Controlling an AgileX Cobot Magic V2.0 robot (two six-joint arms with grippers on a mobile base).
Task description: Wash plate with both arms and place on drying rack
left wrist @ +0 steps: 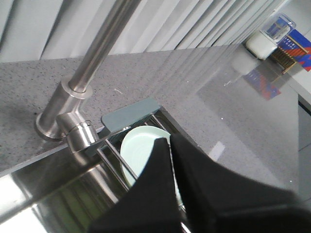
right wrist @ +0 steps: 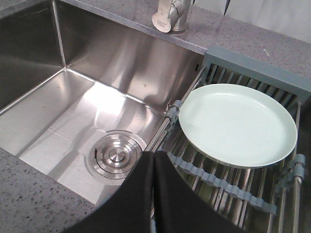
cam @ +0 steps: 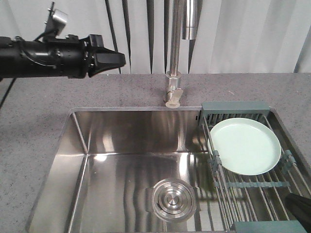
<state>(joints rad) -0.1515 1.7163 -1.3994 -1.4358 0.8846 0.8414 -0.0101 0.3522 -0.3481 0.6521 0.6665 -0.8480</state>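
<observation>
Plate [cam: 246, 145] lay flat, face up, on the drying rack [cam: 234, 109] over the right side of the sink [cam: 121, 141]; far rim close to the rack's grey-green end piece, near rim over the slotted cross strip. No water seen running from the tap [cam: 174, 73]. Basin bare but for the drain cover [cam: 174, 199].

Left hand [cam: 119, 59] hung high over the bench [cam: 39, 111] at far left, well apart from the plate, fingers brought together at the tips, holding nothing. Right hand [right wrist: 153, 156] hovered near the rack's near-right corner, fingers likewise pressed together, empty; only a dark corner of it showed in the front view.

Judgement: either the plate was not yet picked up, or it was already set down; the pictures did not settle which. If a pickup was due, the hand would need to spread first, then take the raised rim at an overhanging edge, since the flat smooth face offered no purchase. Wires beneath could snag a fingertip; approach low and slow from the sink side. The second hand should steady the opposite rim before any lift.
</observation>
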